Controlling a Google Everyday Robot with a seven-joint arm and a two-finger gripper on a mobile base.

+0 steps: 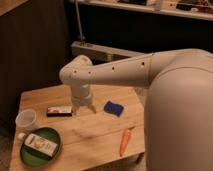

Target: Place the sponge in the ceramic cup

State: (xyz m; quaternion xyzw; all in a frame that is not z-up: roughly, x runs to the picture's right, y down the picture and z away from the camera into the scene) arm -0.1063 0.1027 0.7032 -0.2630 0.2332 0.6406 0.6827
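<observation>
Camera view: white arm (115, 72) reaching in from the right over a wooden tabletop (90, 135), wrist bent straight down. Gripper (84, 107) well above the middle of the tabletop, closer to the far edge than the near one, jaws spread apart and holding nothing. Dark-blue sponge (113, 107) flat on the wood just to the right of the gripper, apart from it, untouched. Dark packet with a white label (59, 111) lying just to the left of the gripper. Pale ceramic cup (26, 119) upright near the left edge, beyond the packet, well apart from the sponge. Green plate (30, 157) at the near left corner, carrying a white carton (41, 143) laid flat. Orange carrot (125, 141) near the near right edge, pointing roughly toward the near edge, below the sponge in the frame.
</observation>
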